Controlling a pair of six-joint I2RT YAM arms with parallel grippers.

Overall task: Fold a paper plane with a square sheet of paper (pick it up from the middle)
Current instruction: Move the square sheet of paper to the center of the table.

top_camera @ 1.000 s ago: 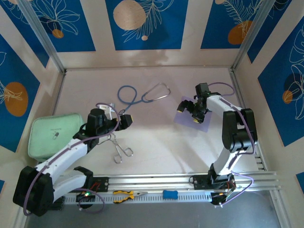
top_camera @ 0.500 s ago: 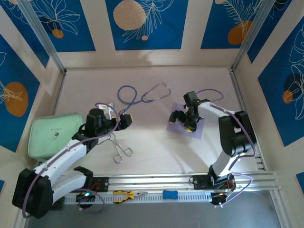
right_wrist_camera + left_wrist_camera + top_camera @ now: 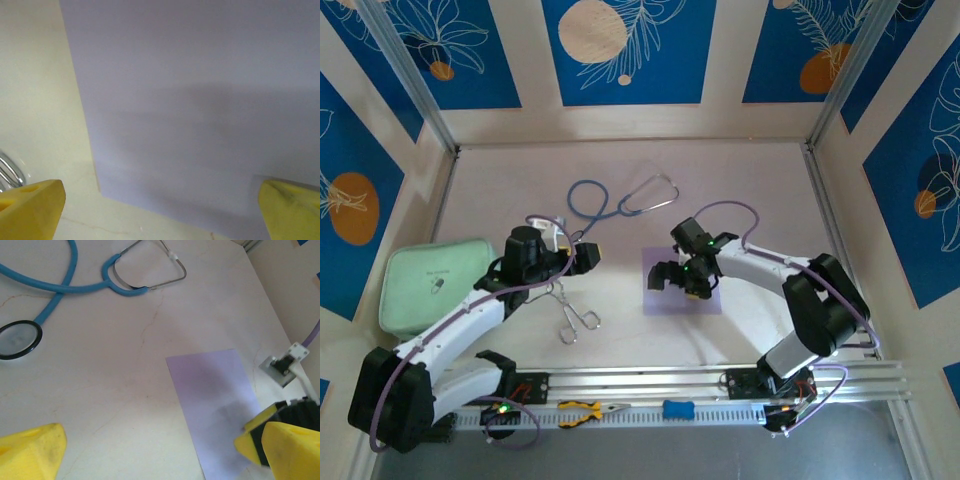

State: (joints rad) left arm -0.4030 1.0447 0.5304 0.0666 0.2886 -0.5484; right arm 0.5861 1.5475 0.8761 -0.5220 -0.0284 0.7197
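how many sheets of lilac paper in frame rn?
1. A square sheet lies flat on the table right of centre, under the open right gripper. A second sheet stacked exactly beneath it couldn't be ruled out.

Two arms, white shells w/ black joints: left white-and-black arm [image 3: 450, 332], right white-and-black arm [image 3: 760, 266]. Thin lilac cable [image 3: 725, 205] runs along ea. Right gripper [image 3: 160, 209] has chunky yellow wedge fingertips [image 3: 31, 207] w/ small holes. Green LED [image 3: 502, 409] at base.
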